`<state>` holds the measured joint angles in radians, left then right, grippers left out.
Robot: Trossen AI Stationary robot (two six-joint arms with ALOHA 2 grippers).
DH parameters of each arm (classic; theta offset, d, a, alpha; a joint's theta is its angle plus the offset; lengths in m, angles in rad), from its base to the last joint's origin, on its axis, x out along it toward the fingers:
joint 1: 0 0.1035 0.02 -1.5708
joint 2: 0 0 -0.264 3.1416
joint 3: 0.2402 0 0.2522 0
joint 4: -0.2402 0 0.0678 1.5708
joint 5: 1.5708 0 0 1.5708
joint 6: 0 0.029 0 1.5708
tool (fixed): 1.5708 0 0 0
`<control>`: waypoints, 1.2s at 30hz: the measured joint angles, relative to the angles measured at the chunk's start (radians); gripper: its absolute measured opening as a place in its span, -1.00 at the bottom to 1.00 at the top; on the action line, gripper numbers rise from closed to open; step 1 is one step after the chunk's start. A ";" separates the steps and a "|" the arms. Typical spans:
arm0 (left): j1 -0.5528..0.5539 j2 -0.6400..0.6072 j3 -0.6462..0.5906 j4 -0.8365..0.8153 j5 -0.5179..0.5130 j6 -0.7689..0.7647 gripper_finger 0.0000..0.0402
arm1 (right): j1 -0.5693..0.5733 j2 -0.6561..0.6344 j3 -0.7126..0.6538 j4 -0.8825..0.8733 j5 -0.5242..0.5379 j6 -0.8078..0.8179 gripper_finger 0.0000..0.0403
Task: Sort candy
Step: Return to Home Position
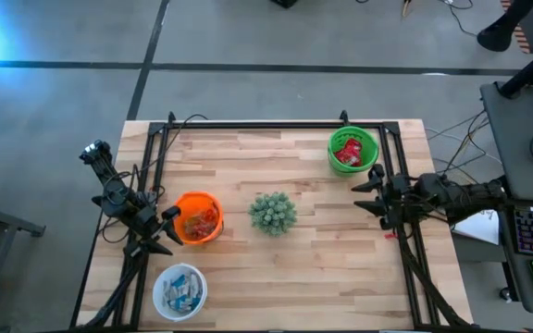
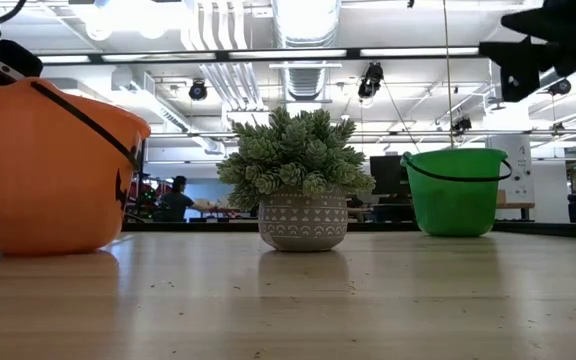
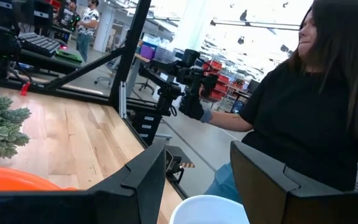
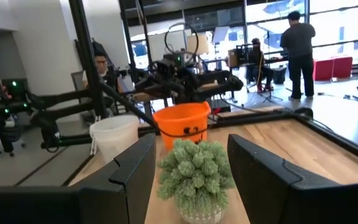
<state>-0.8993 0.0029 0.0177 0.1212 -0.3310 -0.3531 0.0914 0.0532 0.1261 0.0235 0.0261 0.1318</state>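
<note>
We found the left hand (image 1: 171, 229) empty, fingers apart, with the orange bucket (image 1: 198, 217) directly ahead of its fingertips and the white bucket (image 1: 180, 290) just beside it. The right hand (image 1: 359, 197) was also empty, fingers apart, with the green bucket (image 1: 353, 150) just beside it. The candy (image 1: 346, 154) lay inside these three buckets. The potted plant (image 1: 272, 213) stood between both hands.

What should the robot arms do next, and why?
Probably draw both arms back to rest: the candy sits in the orange bucket, green bucket and white bucket, none loose on the table, and the left gripper and right gripper are open, empty.
</note>
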 joint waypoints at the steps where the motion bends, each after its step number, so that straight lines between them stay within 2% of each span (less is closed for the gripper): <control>1: 0.000 0.000 0.000 0.000 0.000 0.000 -0.19 | 0.000 0.000 -0.004 -0.004 0.000 0.000 -0.06; 18: 0.000 0.000 0.000 0.000 0.000 -0.034 -0.19 | 0.000 0.000 -0.091 0.033 0.000 0.036 -0.06; 36: 0.000 -0.001 0.000 -0.001 0.000 -0.050 -0.19 | 0.000 0.000 -0.099 -0.017 0.000 0.063 -0.06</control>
<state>-0.8993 0.0021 0.0177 0.1204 -0.3309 -0.4026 0.0914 0.0532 0.0271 0.0063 0.0261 0.1946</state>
